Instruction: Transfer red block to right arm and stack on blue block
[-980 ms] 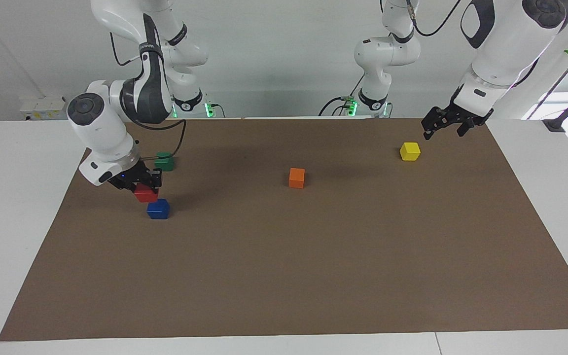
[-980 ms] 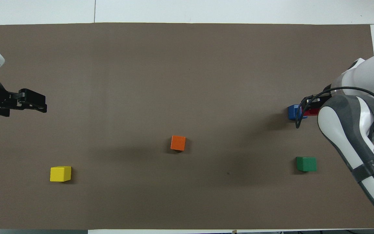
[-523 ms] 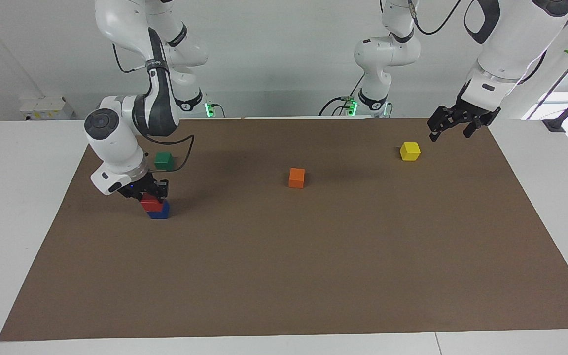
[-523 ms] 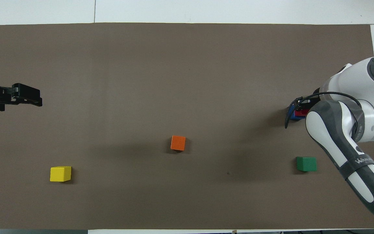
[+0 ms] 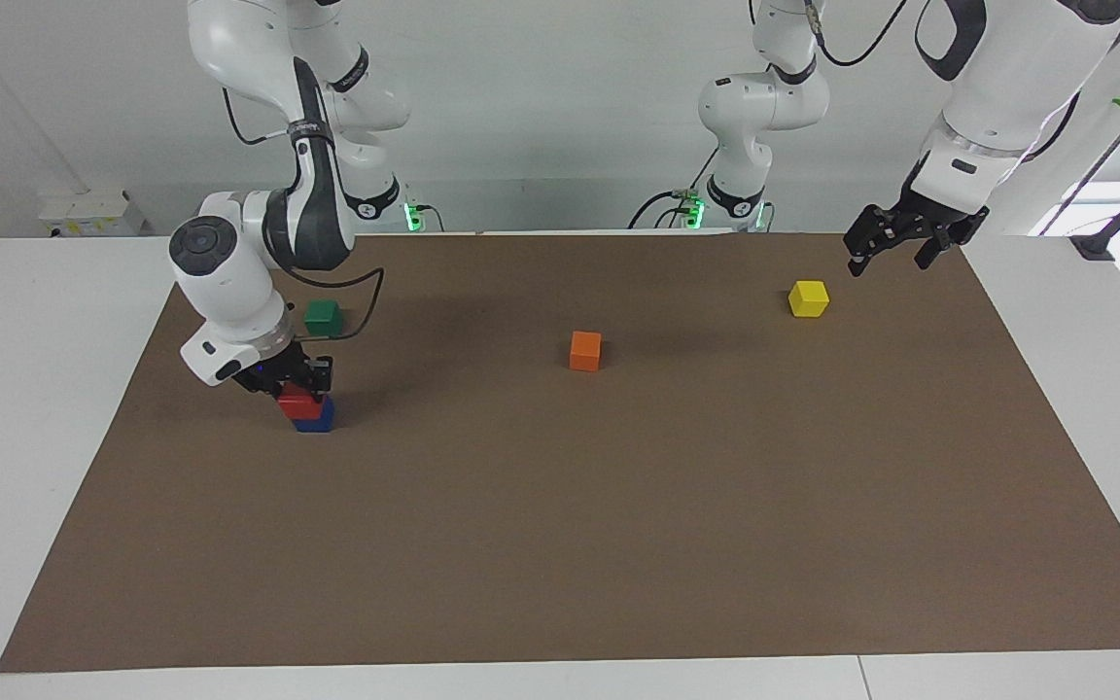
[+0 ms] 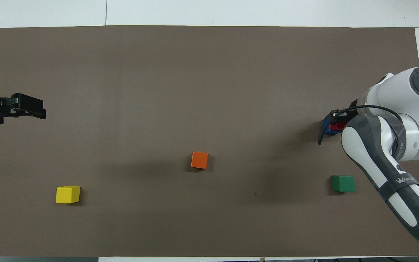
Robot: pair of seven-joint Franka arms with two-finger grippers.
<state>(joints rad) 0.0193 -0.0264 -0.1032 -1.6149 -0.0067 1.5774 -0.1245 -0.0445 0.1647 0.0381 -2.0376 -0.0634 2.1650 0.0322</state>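
Note:
The red block (image 5: pixel 299 402) rests on top of the blue block (image 5: pixel 317 419) at the right arm's end of the mat. My right gripper (image 5: pixel 296 386), with a small blue light at its wrist, is shut on the red block from above. In the overhead view the right arm hides most of the stack; only slivers of the red block (image 6: pixel 336 126) and the blue block (image 6: pixel 326 128) show by the right gripper (image 6: pixel 340 117). My left gripper (image 5: pixel 888 261) is open and empty, raised over the mat's edge near the yellow cube; it also shows in the overhead view (image 6: pixel 31 111).
A dark green cube (image 5: pixel 322 316) lies nearer to the robots than the stack. An orange cube (image 5: pixel 585 350) sits mid-mat. A yellow cube (image 5: pixel 808 297) lies toward the left arm's end. All stand on the brown mat (image 5: pixel 618 535).
My right gripper carried the red block from beside and above the blue block to over it and lowered it onto the blue block. My left gripper drew back slightly toward the mat's edge.

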